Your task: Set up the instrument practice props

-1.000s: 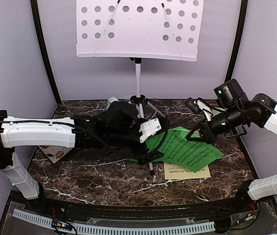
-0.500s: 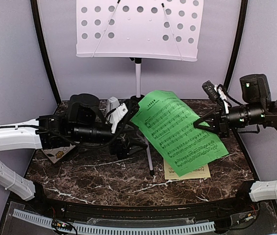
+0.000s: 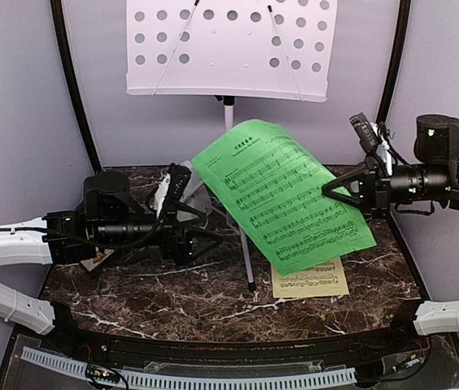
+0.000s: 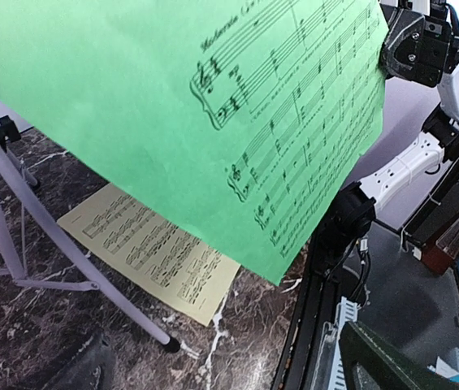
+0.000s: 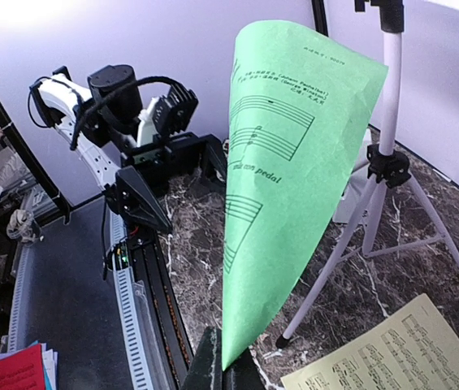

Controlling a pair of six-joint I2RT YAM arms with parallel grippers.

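Right jaws tight on green music sheet (image 3: pixel 282 195); left jaws wide apart.

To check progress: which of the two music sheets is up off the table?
The green music sheet, held in the air by the right pincer; the pale-yellow sheet lies flat on the table.

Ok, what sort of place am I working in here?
Probably a lab robot cell rather than a music room: marble-pattern tabletop, plain lilac wall panels closing it in, slotted cable duct along the near edge.
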